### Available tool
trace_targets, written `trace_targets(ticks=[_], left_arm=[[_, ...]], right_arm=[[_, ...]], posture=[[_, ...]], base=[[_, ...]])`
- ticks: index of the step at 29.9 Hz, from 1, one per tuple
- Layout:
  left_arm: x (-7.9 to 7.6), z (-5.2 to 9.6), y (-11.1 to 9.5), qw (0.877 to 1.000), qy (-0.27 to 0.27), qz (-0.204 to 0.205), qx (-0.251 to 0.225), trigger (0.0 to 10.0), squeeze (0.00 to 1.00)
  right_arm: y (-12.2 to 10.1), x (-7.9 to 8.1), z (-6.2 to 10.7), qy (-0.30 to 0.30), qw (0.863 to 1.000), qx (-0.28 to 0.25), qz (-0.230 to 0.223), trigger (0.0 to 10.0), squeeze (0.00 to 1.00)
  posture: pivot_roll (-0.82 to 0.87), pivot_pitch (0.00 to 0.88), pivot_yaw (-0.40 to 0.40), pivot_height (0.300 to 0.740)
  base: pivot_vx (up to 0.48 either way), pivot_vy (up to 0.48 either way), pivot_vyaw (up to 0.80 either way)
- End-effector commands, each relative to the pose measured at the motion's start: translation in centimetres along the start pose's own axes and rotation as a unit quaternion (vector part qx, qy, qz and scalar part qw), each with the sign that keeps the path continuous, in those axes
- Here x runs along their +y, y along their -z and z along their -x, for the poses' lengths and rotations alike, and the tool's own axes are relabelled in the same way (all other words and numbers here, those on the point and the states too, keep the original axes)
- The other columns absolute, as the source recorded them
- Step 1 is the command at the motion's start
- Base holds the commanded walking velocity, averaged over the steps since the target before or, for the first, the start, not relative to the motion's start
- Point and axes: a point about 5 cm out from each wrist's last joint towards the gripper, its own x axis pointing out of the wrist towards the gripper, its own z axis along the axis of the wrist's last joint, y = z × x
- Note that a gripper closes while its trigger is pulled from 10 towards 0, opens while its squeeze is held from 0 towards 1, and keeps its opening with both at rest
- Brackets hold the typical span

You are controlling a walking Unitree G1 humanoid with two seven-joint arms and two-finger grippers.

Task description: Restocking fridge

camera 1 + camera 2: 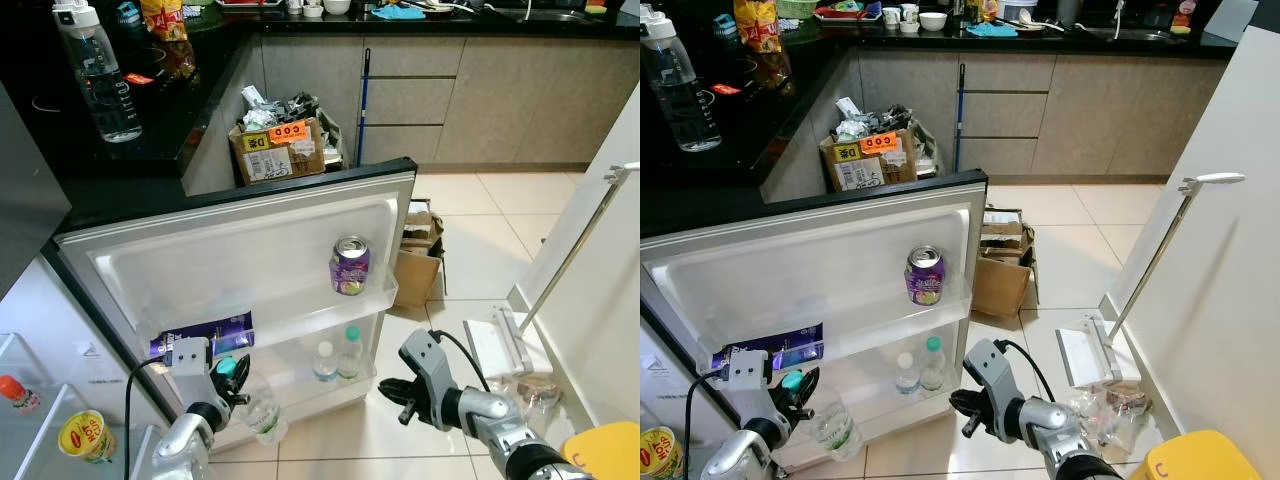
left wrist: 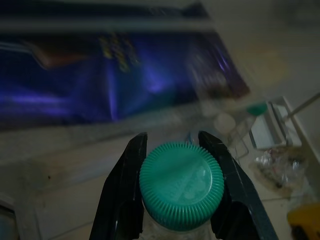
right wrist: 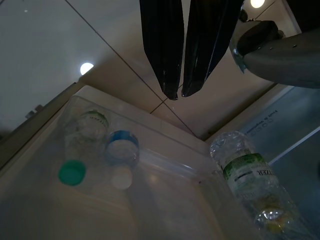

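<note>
A: What does the left claw (image 2: 180,187) hold?
B: It clamps the green cap of a water bottle (image 1: 262,412), at seven o'clock of the fridge door (image 1: 200,260), beside the lower door shelf (image 1: 300,385).
A: And further right?
B: Two small bottles (image 1: 337,356) stand on that shelf, a purple can (image 1: 349,265) above them. The right claw (image 3: 177,92) hangs at five o'clock, fingers nearly closed, empty.

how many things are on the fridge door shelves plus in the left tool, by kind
purple soda can: 1
dark blue flat packet: 1
clear plastic bottles on the bottom shelf: 2
green-capped clear bottle in the left tool: 1
total: 5
</note>
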Motion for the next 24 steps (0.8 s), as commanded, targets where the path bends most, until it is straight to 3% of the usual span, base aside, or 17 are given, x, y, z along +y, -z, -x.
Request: trace_targets(ticks=[1,4,12,24], left_arm=[[-0.2,0.2,0.2,1.000,0.003,-0.012,0.000,10.0,0.00],[-0.1,0.3,0.3,1.000,0.002,-0.013,-0.002,10.0,0.00],[1.6,1.6,0.9,0.997,-0.071,-0.015,0.004,10.0,0.00],[1.2,3.1,3.4,0.995,-0.092,-0.004,0.042,10.0,0.00]], right_arm=[[0.1,0.1,0.0,-0.005,1.000,0.000,0.002,10.0,0.00],[0.1,0.3,0.0,-0.009,1.000,-0.001,0.001,10.0,0.00],[0.2,0.6,-0.1,-0.024,1.000,-0.001,0.005,10.0,0.00],[-0.2,0.8,-0.2,-0.036,0.999,-0.010,0.012,10.0,0.00]], posture=[[-0.12,0.000,-0.008,0.735],[-0.12,0.000,-0.009,0.730],[-0.12,0.000,-0.006,0.705],[-0.12,0.000,-0.008,0.665]], base=[[0.000,0.000,0.00],[0.000,0.000,0.00],[0.000,0.000,0.00],[0.000,0.000,0.00]])
